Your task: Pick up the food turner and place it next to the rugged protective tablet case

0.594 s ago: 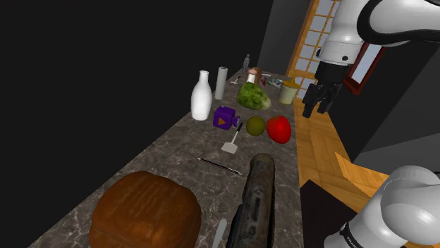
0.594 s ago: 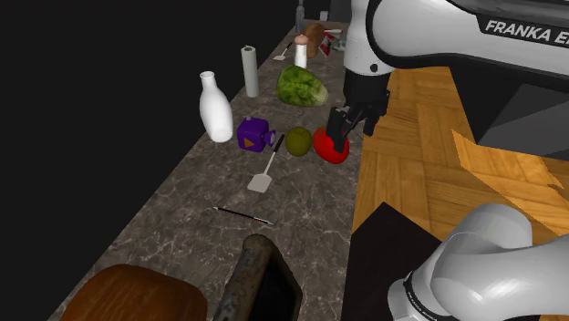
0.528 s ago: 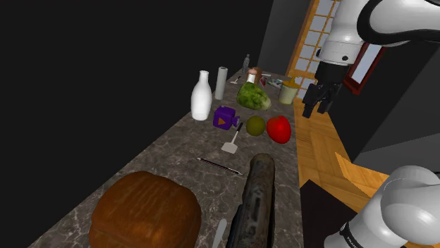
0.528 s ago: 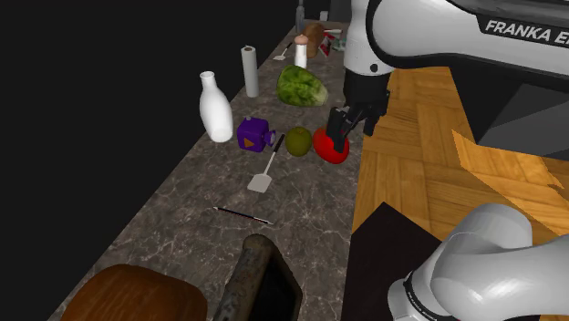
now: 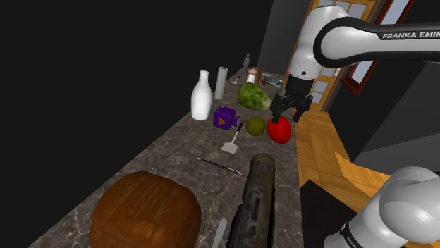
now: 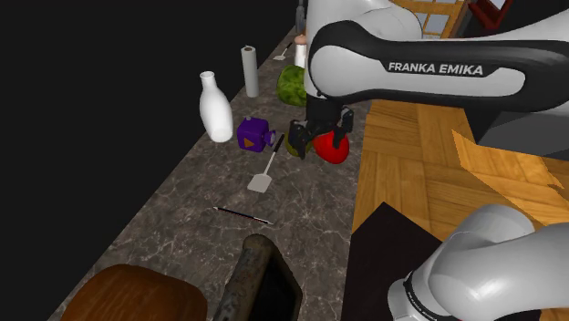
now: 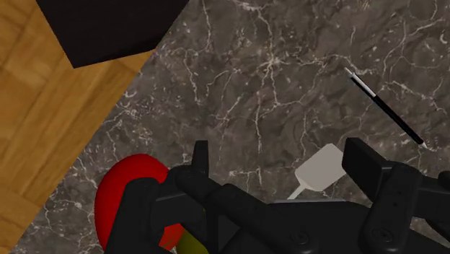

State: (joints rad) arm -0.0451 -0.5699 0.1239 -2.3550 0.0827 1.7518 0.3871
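Gripper (image 5: pixel 288 113) open wide, empty, hovers above red fruit (image 5: pixel 280 129). Turner (image 5: pixel 233 139) lies flat on counter (image 5: pixel 176 151), just to shoulder view's left & nearer. Shift over handle, set fingers across it, drop straight; avoid fruit.

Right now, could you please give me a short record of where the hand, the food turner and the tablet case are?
hand: open, hovering by the red fruit
food turner: lying flat on the dark veined counter, unheld, blade end toward the case
tablet case: dark, at the counter's near end in the shoulder view, apart from the turner
between them: a thin black stick
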